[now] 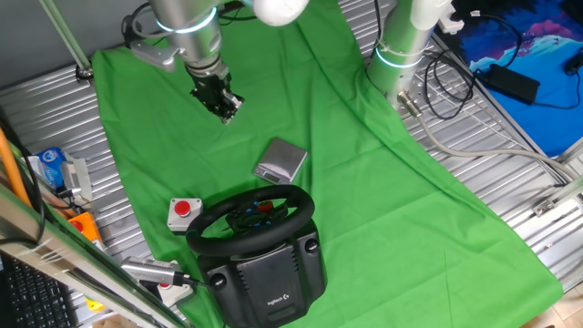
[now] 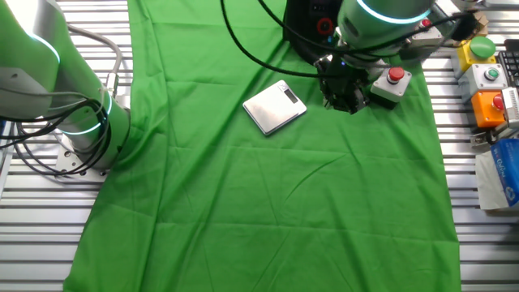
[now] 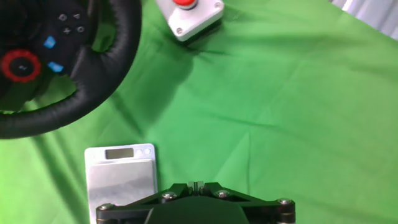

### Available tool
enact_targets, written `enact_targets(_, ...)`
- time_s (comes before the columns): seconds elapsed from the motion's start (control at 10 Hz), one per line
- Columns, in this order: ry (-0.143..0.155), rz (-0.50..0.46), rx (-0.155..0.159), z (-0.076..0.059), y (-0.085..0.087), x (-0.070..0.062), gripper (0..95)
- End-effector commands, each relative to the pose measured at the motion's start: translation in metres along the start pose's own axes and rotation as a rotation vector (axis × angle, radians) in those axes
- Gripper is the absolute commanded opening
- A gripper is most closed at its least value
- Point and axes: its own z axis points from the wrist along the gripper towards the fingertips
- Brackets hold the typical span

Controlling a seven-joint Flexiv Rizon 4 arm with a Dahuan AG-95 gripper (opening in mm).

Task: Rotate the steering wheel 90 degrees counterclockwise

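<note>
Wheel (image 1: 252, 219) judged stiff w/ grippy thick rim, best taken at rim; gripper (image 1: 227, 109) held well apart, fingers closed.

The end effector (image 1: 225, 105) hangs above bare green cloth (image 1: 364, 182), apart from all objects. Between it and the wheel (image 1: 250, 221) lies a flat silver scale (image 1: 281, 161), near the rim. A grey box with red button (image 1: 183, 211) sits just beside the wheel's rim on the other side. Open cloth extends wide past the scale. A second arm's base (image 1: 401, 46) stands at the cloth edge; clutter lines the counter (image 1: 510, 200) borders.
</note>
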Motion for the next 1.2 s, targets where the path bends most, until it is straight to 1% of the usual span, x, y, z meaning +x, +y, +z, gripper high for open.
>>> enact_targets(0.1,-0.001,-0.005,-0.014,-0.0002,0.0011,0.0009,0.0)
enact_targets(0.5,-0.01,-0.004,-0.03,-0.0002,0.0011,0.0009,0.0)
enact_targets(0.8,-0.011,-0.009,-0.031,-0.0002,0.0011,0.0009,0.0)
enact_targets(0.9,-0.017,-0.005,-0.047,-0.0003,0.0018,0.0015,0.0)
enact_targets(1.0,-0.028,-0.012,-0.071,0.0007,0.0024,0.0003,0.0)
enact_targets(1.2,-0.071,-0.011,-0.136,0.0081,0.0081,-0.006,0.0)
